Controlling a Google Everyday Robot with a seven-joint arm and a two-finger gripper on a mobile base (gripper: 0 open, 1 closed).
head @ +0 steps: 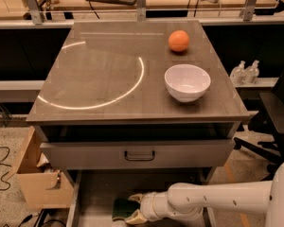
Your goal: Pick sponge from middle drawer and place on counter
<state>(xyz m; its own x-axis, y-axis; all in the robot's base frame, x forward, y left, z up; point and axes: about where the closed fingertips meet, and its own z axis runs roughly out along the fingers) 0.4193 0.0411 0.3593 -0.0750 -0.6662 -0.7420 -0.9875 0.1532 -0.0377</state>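
Where sponge (119,209) lies in middle drawer (102,189), tool (133,207) hovers.

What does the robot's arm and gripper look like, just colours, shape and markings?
The arm is a smooth, glossy white tube of rounded segments, with small dark dots along its side and a ringed collar at the wrist. No cables or sleeves show. The gripper, low in the middle drawer at the sponge, is pale cream to tan.
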